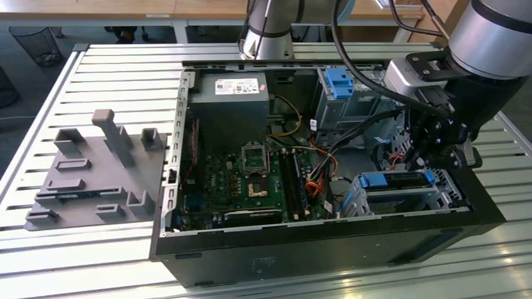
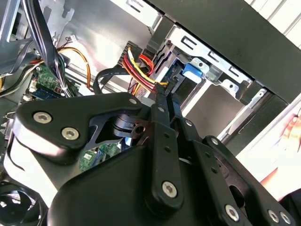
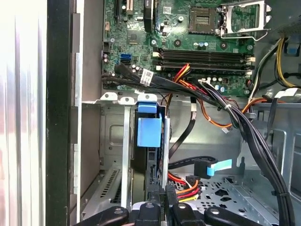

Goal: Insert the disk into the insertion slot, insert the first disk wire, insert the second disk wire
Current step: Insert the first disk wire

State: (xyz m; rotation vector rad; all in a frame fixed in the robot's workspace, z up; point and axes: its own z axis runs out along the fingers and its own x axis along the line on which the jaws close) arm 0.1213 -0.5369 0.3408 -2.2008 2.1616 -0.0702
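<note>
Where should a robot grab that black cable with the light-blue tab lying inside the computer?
Likely at the stiff black plug right behind the light-blue tab, not along the floppy cable. The plug lies free over the perforated case floor, so coming in through the case's open side, the way the first wrist view looks, seems clearest. The black wire bundle crowds one side.

A grey fixture plate [image 1: 91, 180] sits on the slatted table [image 1: 83, 261] beside a computer case [image 1: 332, 252].
</note>
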